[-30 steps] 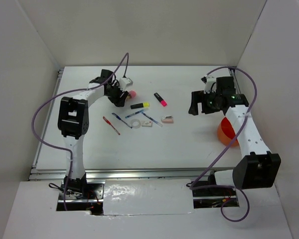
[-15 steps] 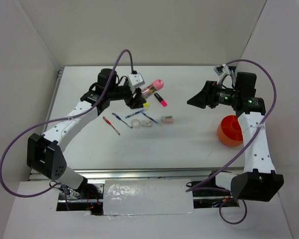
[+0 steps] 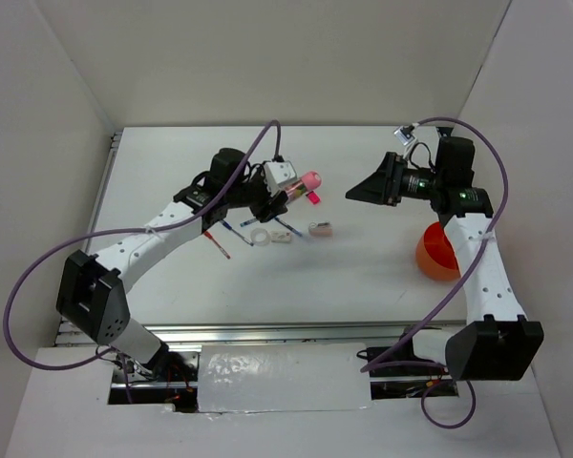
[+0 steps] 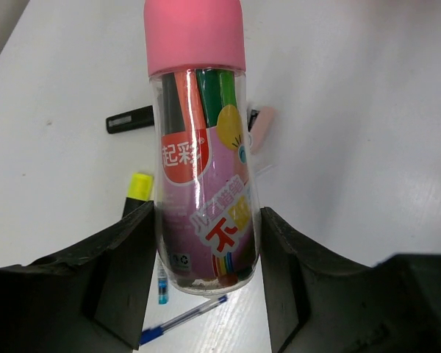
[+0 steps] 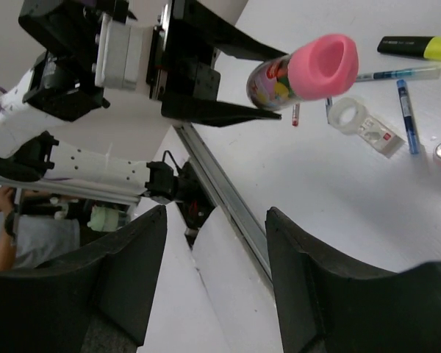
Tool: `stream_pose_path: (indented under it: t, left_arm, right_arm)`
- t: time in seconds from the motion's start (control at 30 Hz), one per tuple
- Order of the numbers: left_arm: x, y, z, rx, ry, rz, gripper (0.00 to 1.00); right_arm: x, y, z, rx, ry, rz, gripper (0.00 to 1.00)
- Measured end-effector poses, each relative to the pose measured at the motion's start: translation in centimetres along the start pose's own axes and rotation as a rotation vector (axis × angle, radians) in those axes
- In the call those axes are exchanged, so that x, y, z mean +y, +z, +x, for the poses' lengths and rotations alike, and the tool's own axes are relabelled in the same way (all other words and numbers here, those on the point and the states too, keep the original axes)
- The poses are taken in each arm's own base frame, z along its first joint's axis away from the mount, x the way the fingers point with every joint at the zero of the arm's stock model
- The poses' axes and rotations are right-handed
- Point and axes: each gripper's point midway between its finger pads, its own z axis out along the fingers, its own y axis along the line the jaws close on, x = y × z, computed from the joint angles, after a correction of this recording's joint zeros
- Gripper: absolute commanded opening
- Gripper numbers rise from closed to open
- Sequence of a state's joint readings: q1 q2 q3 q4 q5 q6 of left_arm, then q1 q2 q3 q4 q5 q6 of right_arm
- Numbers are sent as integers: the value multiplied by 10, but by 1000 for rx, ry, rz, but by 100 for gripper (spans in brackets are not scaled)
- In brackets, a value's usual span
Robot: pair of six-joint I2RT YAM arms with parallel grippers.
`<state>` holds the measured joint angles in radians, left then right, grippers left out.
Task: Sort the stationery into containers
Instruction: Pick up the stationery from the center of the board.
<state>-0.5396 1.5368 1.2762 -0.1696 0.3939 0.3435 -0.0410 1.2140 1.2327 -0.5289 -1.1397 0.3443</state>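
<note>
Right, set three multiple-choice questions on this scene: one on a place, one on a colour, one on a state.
1. Where is the orange cup?
A. on the table, right side, by the right arm
B. mid-table among the pens
C. far left corner
2. What colour is the cap of the marker tube in the left claw?
A. yellow
B. pink
C. blue
3. The right claw is:
A. shut on a pen
B. open, holding nothing
C. shut on the cup
Answers: 1 A, it stands beside the right arm; 2 B, pink in both wrist views; 3 B, fingers spread, nothing between.
</note>
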Motion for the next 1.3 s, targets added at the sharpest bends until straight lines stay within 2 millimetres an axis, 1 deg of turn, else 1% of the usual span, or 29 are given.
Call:
stream_pose_path:
  t: [0.17,0.23,0.37,0.47,0.53,0.63,0.77,0.93,1.0,1.17,1.3]
  left_arm:
    - [-27,2,-2,1,23,42,0]
    - [-36,0,-8,-8,34,52,0]
    - [-43,-9,-25,-44,63,42,0]
    - [-47,-18,-39,-80,88,31,0]
    - [-49,-23,-43,-95,114,21,0]
    - [-58,-26,-42,-95,143,27,0]
    - [-70,-23,-33,-73,160,54,0]
    - [-70,-22,-33,-69,179,52,0]
    - [-70,-22,-32,-66,181,49,0]
    - [-71,-21,-27,-45,176,54,0]
    - [-71,-20,-24,-36,173,56,0]
  right_arm:
    - [-9,7,0,11,47,-2,62]
    - [-16,11,-1,19,68,2,58]
    - [-28,16,0,34,113,8,57]
    - [-29,17,1,38,119,6,57]
    - [-27,18,0,36,121,-3,54]
    - [-26,20,0,36,137,-17,53]
    - [-21,22,0,43,146,-44,53]
    - [-11,30,9,80,135,-77,52]
    - [-9,34,12,94,129,-86,50]
    - [-16,37,17,103,144,-74,47]
    - [-21,39,18,108,157,-65,47]
